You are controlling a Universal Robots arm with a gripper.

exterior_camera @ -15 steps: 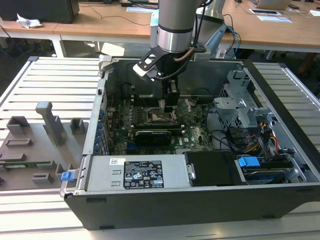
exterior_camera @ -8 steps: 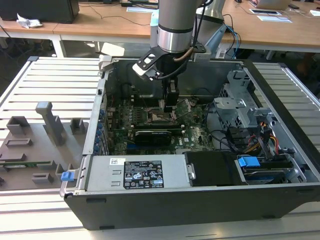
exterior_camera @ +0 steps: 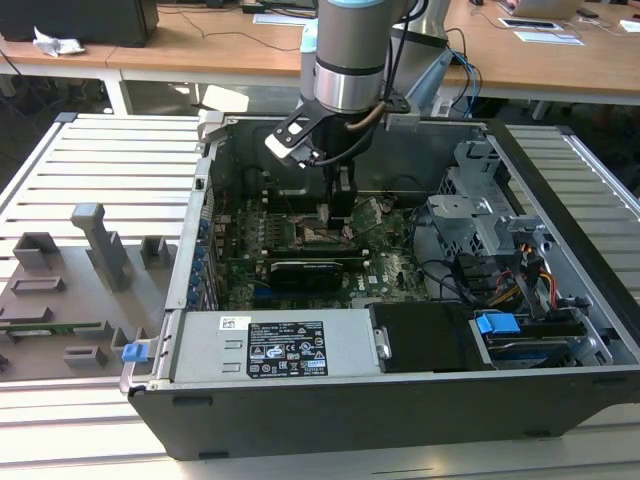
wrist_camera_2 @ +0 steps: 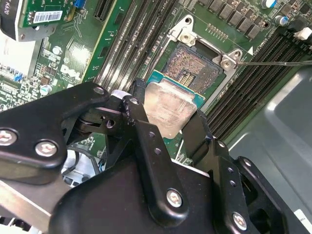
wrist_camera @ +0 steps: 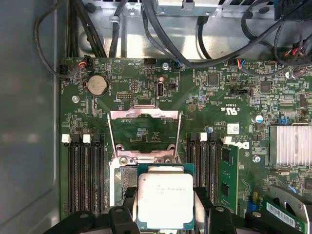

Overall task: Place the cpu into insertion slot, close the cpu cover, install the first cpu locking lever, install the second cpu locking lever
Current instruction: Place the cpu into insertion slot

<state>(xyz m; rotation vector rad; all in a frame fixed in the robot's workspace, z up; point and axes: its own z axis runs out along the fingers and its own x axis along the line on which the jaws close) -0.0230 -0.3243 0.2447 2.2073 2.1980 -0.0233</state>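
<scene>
My gripper (wrist_camera_2: 168, 117) is shut on the cpu (wrist_camera_2: 168, 108), a flat square chip with a silver face and a green edge, held by two opposite sides. The cpu hangs partly over the insertion slot (wrist_camera_2: 194, 68), whose dark pin field lies bare inside its metal rim. In the first wrist view the cpu (wrist_camera: 165, 200) covers most of the insertion slot (wrist_camera: 124, 181), with black fingers (wrist_camera: 127, 197) on either side. The cpu cover (wrist_camera: 145, 114) stands flipped open beyond the slot. In the exterior view the gripper (exterior_camera: 330, 215) reaches down inside the computer case.
Long black memory slots (wrist_camera: 83, 175) flank the socket on both sides. A thin lever wire (wrist_camera_2: 273, 62) sticks out beside it. A black card (exterior_camera: 310, 270), a ribbed heatsink (wrist_camera: 291, 144), cables (wrist_camera: 161, 29) and the case walls (exterior_camera: 205, 210) crowd the space. Grey fixtures (exterior_camera: 100, 245) lie outside.
</scene>
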